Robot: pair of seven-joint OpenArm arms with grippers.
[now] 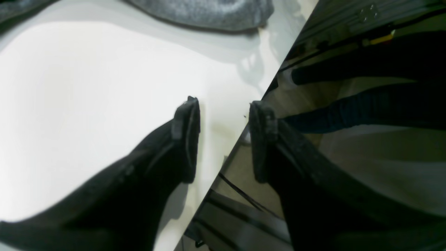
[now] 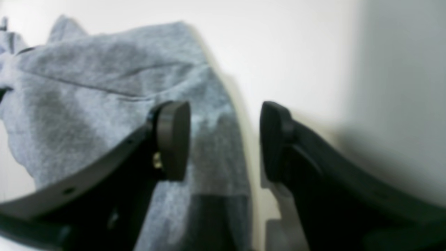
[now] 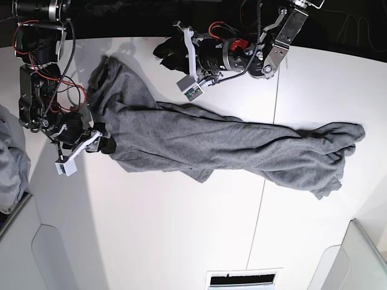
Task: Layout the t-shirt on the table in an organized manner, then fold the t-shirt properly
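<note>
The grey t-shirt (image 3: pixel 211 139) lies stretched in a long, bunched band across the white table (image 3: pixel 181 229), from the far left corner to the right edge. My right gripper (image 3: pixel 104 138) is open at the shirt's left side. In the right wrist view (image 2: pixel 224 111) one finger (image 2: pixel 172 139) is over the t-shirt (image 2: pixel 104 104) and the other is over bare table (image 2: pixel 296 52). My left gripper (image 3: pixel 166 51) is open and empty at the table's far edge. In the left wrist view (image 1: pixel 224 108) it straddles the table's edge, with the t-shirt (image 1: pixel 209 14) beyond it.
A thin dark seam (image 3: pixel 266 181) crosses the table. A pile of grey cloth (image 3: pixel 9 163) sits off the table's left side. A white vent-like panel (image 3: pixel 242 279) is at the near edge. Past the table's edge the left wrist view shows dark frame parts and cables (image 1: pixel 348 52).
</note>
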